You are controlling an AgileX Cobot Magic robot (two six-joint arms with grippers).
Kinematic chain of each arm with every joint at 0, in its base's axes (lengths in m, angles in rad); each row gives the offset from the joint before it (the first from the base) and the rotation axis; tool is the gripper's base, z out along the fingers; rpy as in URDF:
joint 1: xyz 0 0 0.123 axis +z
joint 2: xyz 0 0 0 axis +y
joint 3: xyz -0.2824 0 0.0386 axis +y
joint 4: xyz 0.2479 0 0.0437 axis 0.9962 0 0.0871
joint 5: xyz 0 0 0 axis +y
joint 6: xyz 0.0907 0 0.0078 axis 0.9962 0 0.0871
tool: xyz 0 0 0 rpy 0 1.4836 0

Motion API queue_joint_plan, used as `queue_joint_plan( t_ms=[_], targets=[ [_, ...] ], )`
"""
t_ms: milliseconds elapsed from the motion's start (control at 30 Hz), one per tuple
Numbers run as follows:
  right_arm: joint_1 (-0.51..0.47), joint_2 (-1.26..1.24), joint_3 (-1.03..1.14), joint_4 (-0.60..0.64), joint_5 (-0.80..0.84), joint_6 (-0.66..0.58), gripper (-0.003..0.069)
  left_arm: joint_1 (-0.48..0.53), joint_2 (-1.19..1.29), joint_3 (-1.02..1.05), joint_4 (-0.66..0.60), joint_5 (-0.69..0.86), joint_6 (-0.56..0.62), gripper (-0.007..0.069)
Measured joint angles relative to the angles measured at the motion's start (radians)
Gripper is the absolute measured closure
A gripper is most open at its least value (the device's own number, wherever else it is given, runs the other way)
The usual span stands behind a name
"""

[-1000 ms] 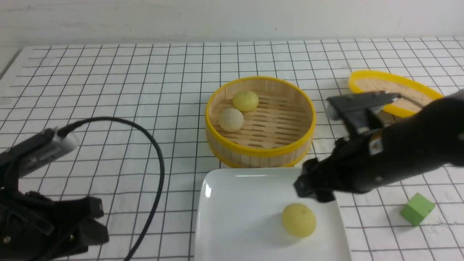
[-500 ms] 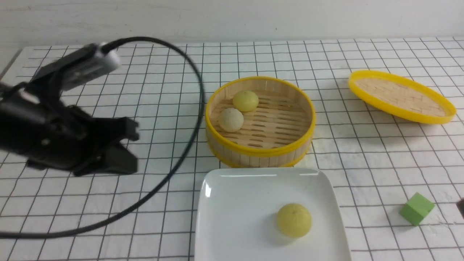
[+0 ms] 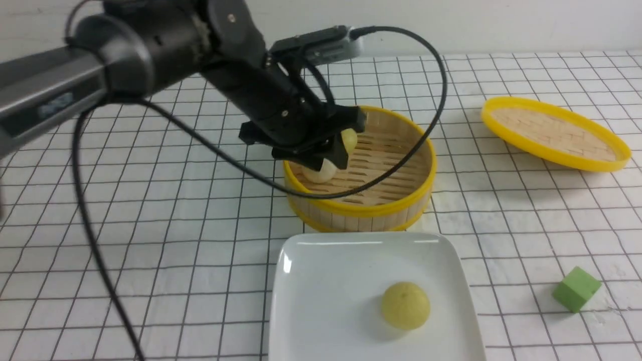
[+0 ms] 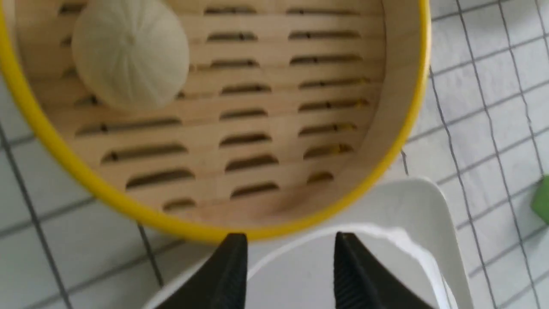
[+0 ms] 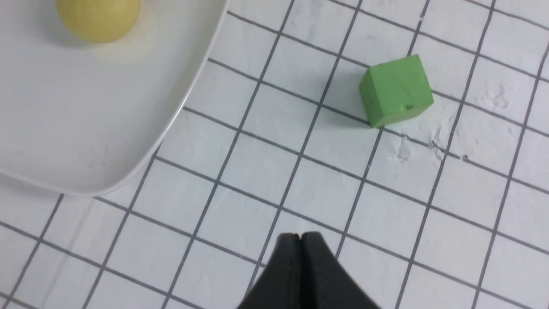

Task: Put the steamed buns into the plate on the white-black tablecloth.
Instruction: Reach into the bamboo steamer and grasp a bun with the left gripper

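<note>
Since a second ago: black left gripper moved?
Yes: left gripper went forward and right, from near-left corner to over the round yellow-rimmed bamboo steamer basket.

Plate [image 3: 321, 301] v. glossy; steamer [image 3: 361, 211] slatted wood; tablecloth [image 3: 150, 225] matt, sl. wrinkled.

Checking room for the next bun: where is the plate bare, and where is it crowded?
The plate is bare on its left half and far rim; one yellow bun sits right of centre. Crowded: left side of the steamer basket, where the left gripper hangs over two buns.
</note>
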Motion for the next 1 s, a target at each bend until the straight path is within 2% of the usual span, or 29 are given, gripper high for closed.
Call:
queue_joint_plan(
  t_ms=[100,233,433,567,700,733,767,800,833,867,900,1000],
  targets=[
    [0.000,-0.001,0.001,0.000,-0.023,0.000,0.0670,-0.001,0.112,-0.141,0.069,0.019,-0.006,0.0242],
    [0.000,-0.002,0.004,0.000,-0.026,0.000,0.0667,-0.001,0.193,-0.241,0.147,0.008,-0.056,0.0233],
    [0.000,-0.002,0.006,0.000,-0.028,0.000,0.0664,-0.001,0.263,-0.270,0.233,0.002,-0.146,0.0233],
    [0.000,-0.002,0.006,0.000,-0.029,0.000,0.0661,-0.005,0.292,-0.270,0.256,-0.007,-0.160,0.0240],
    [0.000,-0.002,0.006,0.000,-0.030,0.000,0.0659,-0.013,0.304,-0.270,0.277,-0.018,-0.160,0.0311],
    [0.000,-0.002,0.006,0.000,-0.030,0.000,0.0659,-0.018,0.304,-0.272,0.280,-0.020,-0.160,0.0370],
    [0.000,-0.002,0.006,0.000,-0.030,0.000,0.0659,-0.019,0.304,-0.272,0.282,-0.020,-0.160,0.0379],
    [0.000,-0.002,0.006,0.000,-0.030,0.000,0.0659,-0.025,0.300,-0.274,0.283,-0.020,-0.160,0.0475],
    [0.000,-0.002,0.006,0.000,-0.030,0.000,0.0659,-0.027,0.299,-0.274,0.283,-0.020,-0.160,0.0487],
    [0.000,-0.002,0.006,0.000,-0.030,0.000,0.0659,-0.032,0.289,-0.274,0.284,-0.013,-0.160,0.0555],
    [0.000,-0.002,0.006,0.000,-0.030,0.000,0.0659,-0.036,0.276,-0.274,0.284,-0.003,-0.160,0.0587],
    [0.000,-0.002,0.006,0.000,-0.030,0.000,0.0657,-0.043,0.218,-0.274,0.281,0.034,-0.160,0.0596]
  ],
)
